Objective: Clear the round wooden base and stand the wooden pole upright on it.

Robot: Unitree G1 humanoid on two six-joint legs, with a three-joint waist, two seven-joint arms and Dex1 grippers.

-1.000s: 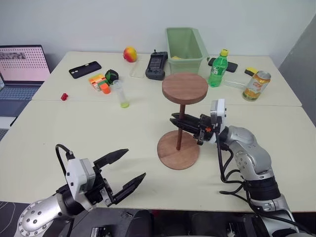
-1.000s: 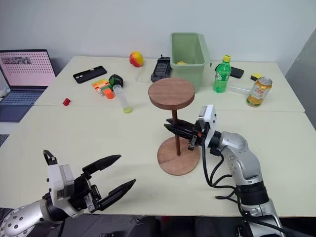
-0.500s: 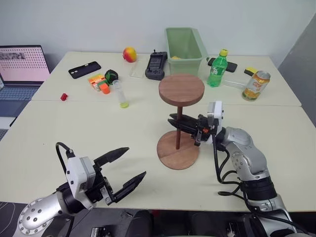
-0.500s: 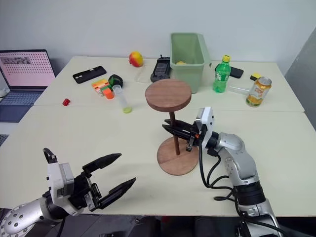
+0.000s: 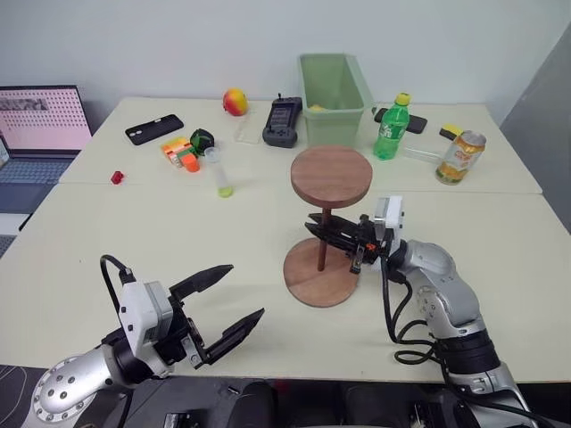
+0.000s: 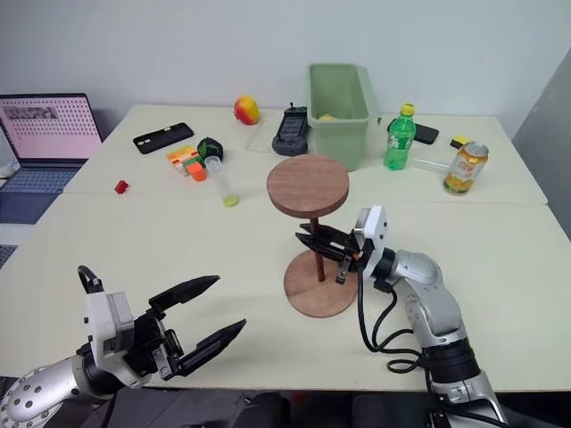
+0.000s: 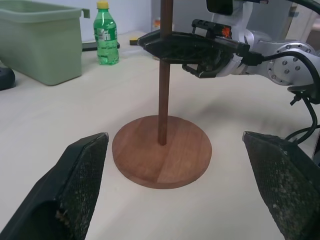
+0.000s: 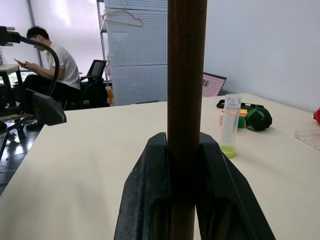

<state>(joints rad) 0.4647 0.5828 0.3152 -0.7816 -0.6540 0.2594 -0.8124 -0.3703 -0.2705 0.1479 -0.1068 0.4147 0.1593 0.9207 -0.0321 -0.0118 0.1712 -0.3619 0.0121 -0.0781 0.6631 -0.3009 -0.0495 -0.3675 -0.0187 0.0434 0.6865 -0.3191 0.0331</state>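
Note:
The round wooden base (image 5: 321, 282) lies flat on the table, a little right of centre. The wooden pole (image 5: 323, 241) stands upright with its lower end at the base's centre and its fixed disc (image 5: 331, 176) on top. My right gripper (image 5: 316, 226) is shut on the pole's shaft about midway up, reaching in from the right; the right wrist view has both fingers (image 8: 145, 200) pressed against the rod (image 8: 186, 100). My left gripper (image 5: 234, 301) hovers open near the table's front left, apart from the base (image 7: 161, 149).
At the back stand a green bin (image 5: 335, 86), a green bottle (image 5: 390, 126), a can (image 5: 455, 157), a black device (image 5: 282, 119), a fruit (image 5: 235, 100) and a phone (image 5: 153, 127). A clear tube (image 5: 219, 171) and small toys (image 5: 183, 150) sit left of centre; a laptop (image 5: 40, 125) at far left.
The pole with its top disc has sunk slightly and stands straighter over the base's centre, still in the right gripper. The left gripper has not moved.

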